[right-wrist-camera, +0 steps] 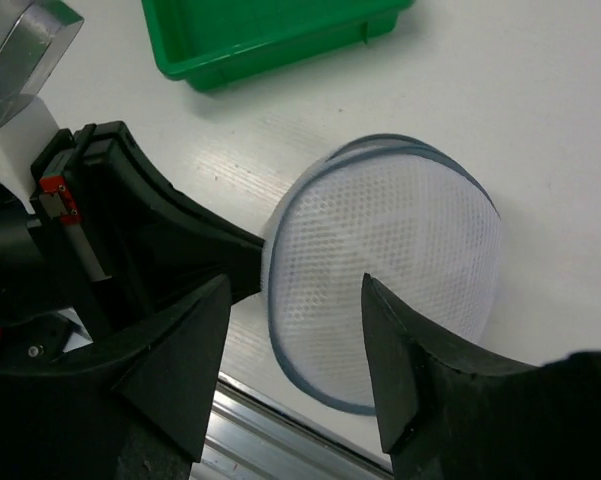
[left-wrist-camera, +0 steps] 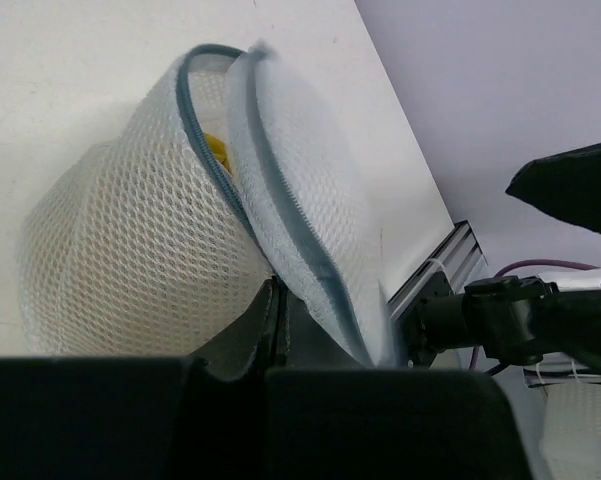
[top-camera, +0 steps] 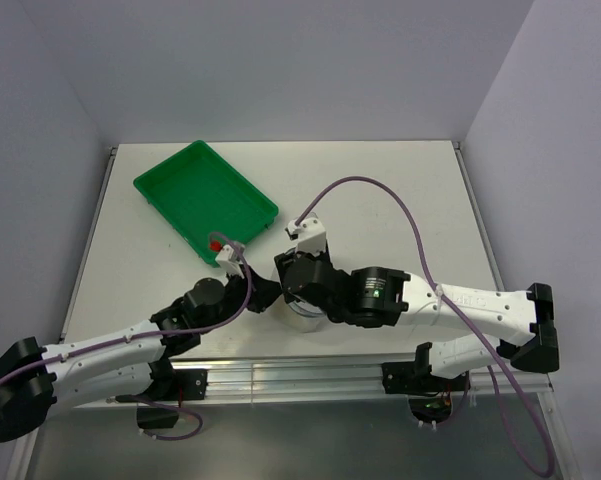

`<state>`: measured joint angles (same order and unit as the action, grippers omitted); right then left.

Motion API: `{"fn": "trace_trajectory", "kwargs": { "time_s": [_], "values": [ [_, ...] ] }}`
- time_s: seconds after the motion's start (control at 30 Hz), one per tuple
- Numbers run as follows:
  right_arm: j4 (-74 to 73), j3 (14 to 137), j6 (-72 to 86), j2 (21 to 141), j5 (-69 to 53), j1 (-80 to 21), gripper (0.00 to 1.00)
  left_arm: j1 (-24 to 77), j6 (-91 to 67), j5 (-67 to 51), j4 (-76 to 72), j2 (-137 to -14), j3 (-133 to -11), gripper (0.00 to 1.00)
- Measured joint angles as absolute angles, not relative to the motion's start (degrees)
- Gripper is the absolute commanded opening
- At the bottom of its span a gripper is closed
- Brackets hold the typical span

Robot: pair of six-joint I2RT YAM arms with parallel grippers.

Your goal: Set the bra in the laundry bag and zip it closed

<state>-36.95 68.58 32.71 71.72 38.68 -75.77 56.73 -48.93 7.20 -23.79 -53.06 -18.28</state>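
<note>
The laundry bag (right-wrist-camera: 400,240) is a round white mesh pouch with a grey-blue zipper rim, lying near the table's front edge. In the top view the bag (top-camera: 306,318) is mostly hidden under the right arm. Its zipper gapes in the left wrist view, and a bit of the mustard-yellow bra (left-wrist-camera: 217,151) shows inside the bag (left-wrist-camera: 120,250). My left gripper (left-wrist-camera: 273,292) is shut on the bag's fabric by the rim; it also shows in the right wrist view (right-wrist-camera: 242,252) and in the top view (top-camera: 264,297). My right gripper (right-wrist-camera: 295,287) is open just above the bag's near-left rim, holding nothing, and it shows in the top view (top-camera: 300,295).
A green plastic tray (top-camera: 205,200) stands at the back left of the table, with its near wall in the right wrist view (right-wrist-camera: 270,40). The aluminium rail (right-wrist-camera: 280,440) at the table's front edge runs just beside the bag.
</note>
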Motion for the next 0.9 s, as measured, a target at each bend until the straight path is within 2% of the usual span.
{"fn": "trace_trajectory", "kwargs": {
  "time_s": [0.2,0.27,0.37,0.43,0.47,0.53,0.57,0.7,0.9],
  "values": [
    [-33.43,64.95,32.75,65.21,35.51,-71.53,0.62,56.73,-49.17,8.62,-24.01,-48.1,-15.31,0.0],
    [-30.79,59.4,32.75,58.19,31.92,-65.52,0.59,56.73,-49.23,8.97,-24.01,-47.09,-14.57,0.0],
    [-26.52,50.52,32.71,49.8,26.65,-54.98,0.59,56.73,-49.23,9.13,-23.99,-46.57,-14.13,0.0],
    [-24.95,45.71,32.62,46.54,22.65,-48.97,0.66,56.71,-49.23,9.17,-23.99,-46.57,-14.13,0.0],
    [-23.64,43.59,32.49,46.09,19.73,-46.19,0.76,56.71,-49.23,9.17,-23.99,-46.59,-14.13,0.0],
    [-19.73,39.22,32.21,46.04,13.47,-41.47,0.82,56.62,-49.21,9.15,-23.99,-46.65,-14.13,0.0],
    [-17.87,37.19,32.27,46.52,10.46,-39.72,0.89,56.47,-49.21,9.13,-24.01,-46.74,-14.13,0.0],
    [-9.45,27.35,33.91,46.85,-2.04,-34.96,0.98,54.96,-48.88,8.67,-23.92,-47.2,-14.15,0.0],
    [3.68,18.15,37.82,43.92,-14.94,-30.04,1.0,49.67,-48.47,4.8,-23.24,-48.36,-15.11,0.0]
  ]
}}
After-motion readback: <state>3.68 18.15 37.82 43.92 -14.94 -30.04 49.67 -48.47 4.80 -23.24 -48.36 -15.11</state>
